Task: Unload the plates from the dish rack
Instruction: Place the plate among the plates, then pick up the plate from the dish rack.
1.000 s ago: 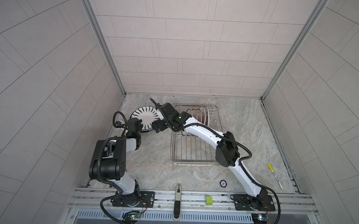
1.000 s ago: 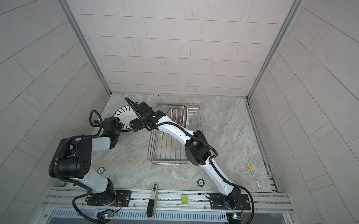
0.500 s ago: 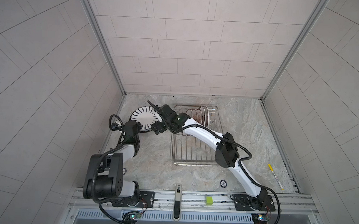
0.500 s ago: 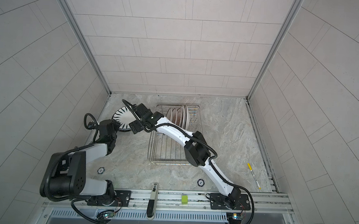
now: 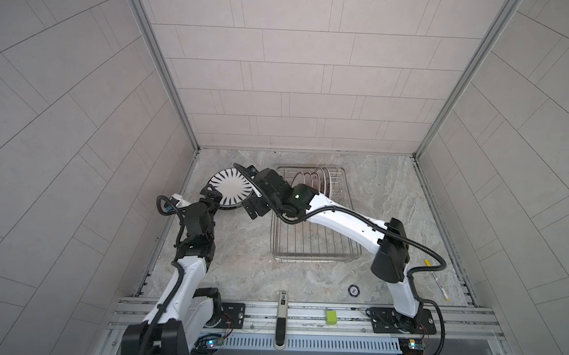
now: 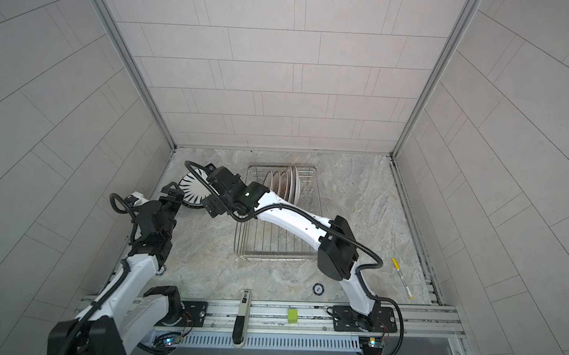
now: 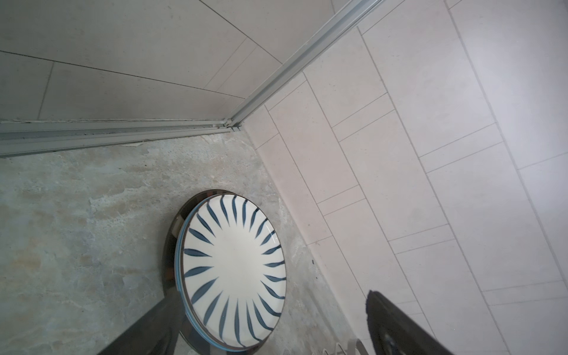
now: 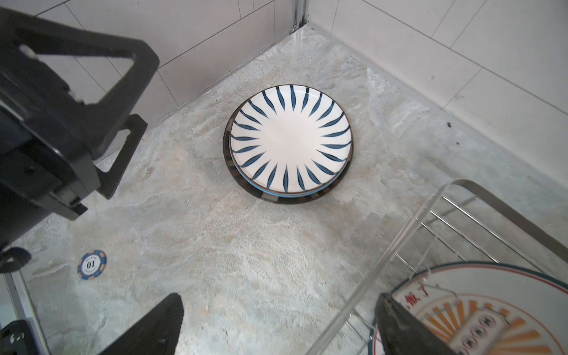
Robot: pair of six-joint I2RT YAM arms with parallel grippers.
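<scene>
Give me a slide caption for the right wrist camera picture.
Blue-striped plate stacked on a darker plate on the stone table, beside the dish rack holding an orange sunburst plate.

Bare tabletop between striped plate stack and dish rack, walls hemming the stack's corner.

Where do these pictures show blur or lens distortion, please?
Both top views: wide lens curves joints of the tiled walls; left wrist view: round white plate with dark radial stripes is sharp; right wrist view: silver wire dish rack has a blurred near rim.
</scene>
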